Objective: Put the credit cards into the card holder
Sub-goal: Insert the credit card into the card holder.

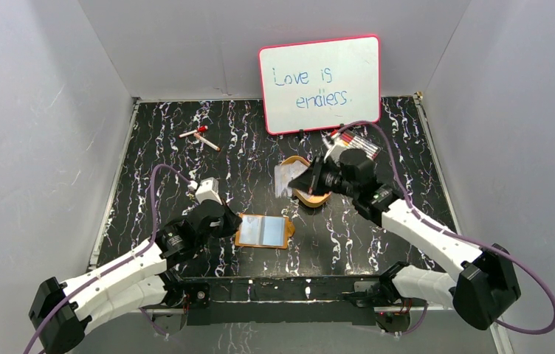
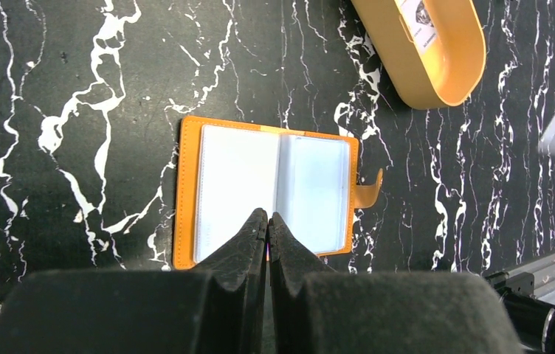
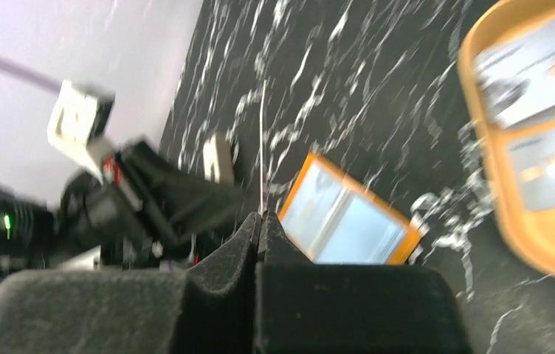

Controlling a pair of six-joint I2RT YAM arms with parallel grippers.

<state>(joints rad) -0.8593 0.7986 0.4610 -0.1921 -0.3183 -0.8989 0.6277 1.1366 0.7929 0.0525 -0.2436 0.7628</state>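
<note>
My left gripper (image 2: 268,220) is clenched empty over the near edge of the open card holder (image 2: 238,184), mid-table. Farther right, my right gripper (image 3: 260,221) pinches 1 credit card (image 1: 283,179) by the tray (image 3: 481,155), which holds 2 other cards (image 3: 533,74).

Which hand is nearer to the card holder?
Left. The left hand is at the edge of the card holder; the right hand is farther back by the orange tray, gripping a credit card.
</note>
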